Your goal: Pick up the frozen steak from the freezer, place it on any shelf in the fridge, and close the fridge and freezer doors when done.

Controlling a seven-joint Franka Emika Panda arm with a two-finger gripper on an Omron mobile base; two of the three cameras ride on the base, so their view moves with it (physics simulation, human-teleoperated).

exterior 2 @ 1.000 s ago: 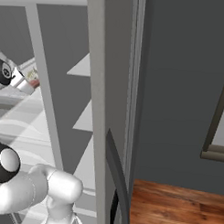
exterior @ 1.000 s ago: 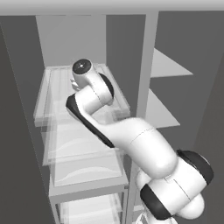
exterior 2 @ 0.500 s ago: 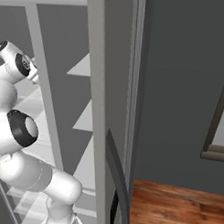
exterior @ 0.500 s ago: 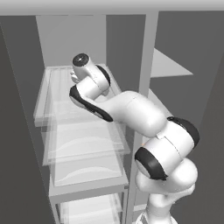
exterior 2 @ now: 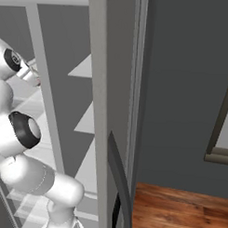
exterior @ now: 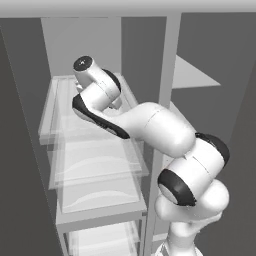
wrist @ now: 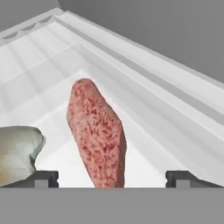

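Two fingertips framed the steak on the freezer shelf

Two dark fingertips (wrist: 41, 178) stood spread wide apart, released and gripping nothing. The steak (wrist: 97, 133), a red mottled slab, lay between them, slightly nearer the left tip and touching neither. A pale greenish lump (wrist: 17, 153) sat just beside the left fingertip. Both rested on a white ribbed shelf (wrist: 166, 118). From the base views, the white arm (exterior: 150, 127) reached into the upper shelf (exterior: 52, 107) beside the open door (exterior 2: 113, 111).

Hidden and cropped parts
Steak (wrist: 97, 133): lower end lost behind bottom band at 6 o'clock. Pale lump (wrist: 17, 153) cut by edge at 9 o'clock; identity unclear. Gripper (wrist: 112, 178) mostly cropped, tips only.
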